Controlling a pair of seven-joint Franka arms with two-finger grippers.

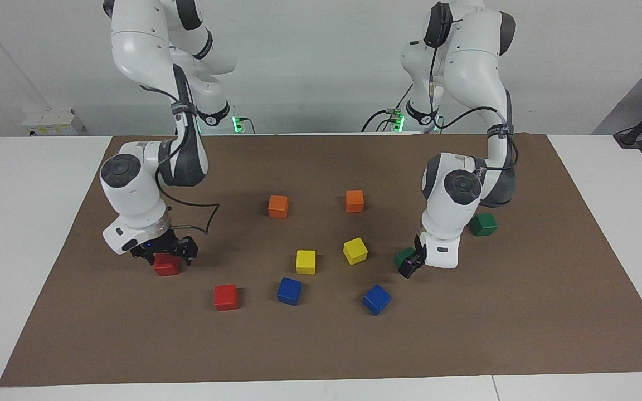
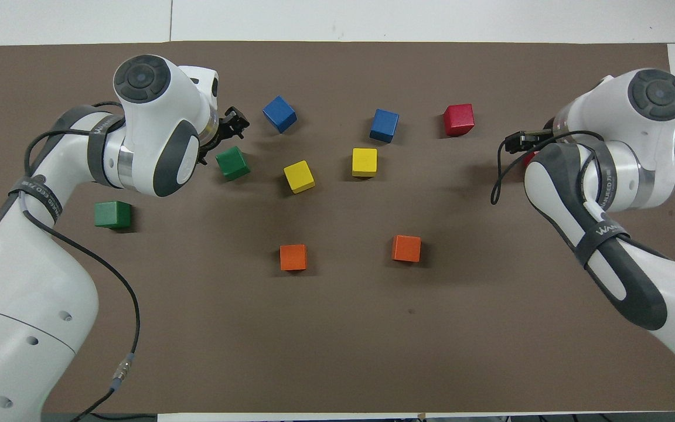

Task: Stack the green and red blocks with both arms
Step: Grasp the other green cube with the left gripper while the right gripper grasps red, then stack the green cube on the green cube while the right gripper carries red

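- Facing view: right gripper (image 1: pixel 166 253) low over a red block (image 1: pixel 166 266) toward the right arm's end of the mat (image 1: pixel 321 345). Gripper sits right on top of the block; cannot tell whether it grips the block or has let go.
- Overhead view: the right arm's wrist hides nearly all of that block, and only a red sliver (image 2: pixel 529 158) shows under the gripper (image 2: pixel 519 142).
- Second red block (image 1: pixel 225 297) stands free on the mat, farther from the robots, apart from the first.
- Overhead view: left gripper (image 2: pixel 235 122) has its jaws spread and holds nothing, and it appears clear of the green block (image 2: pixel 232 163). Facing view puts it (image 1: pixel 408 268) low, just beside that block (image 1: pixel 403 257); contact cannot be told.
- Other green block (image 1: pixel 483 224) sits alone toward the left arm's end, nearer the robots.
- Middle cluster: two orange cubes (image 1: pixel 278 206), two yellow cubes (image 1: pixel 306 262), two blue cubes (image 1: pixel 289 291), all apart.
- Room: wide bare mat along the edge farthest from the robots, and another bare band nearest them in the overhead view. All blocks lie well inside the mat's edges.
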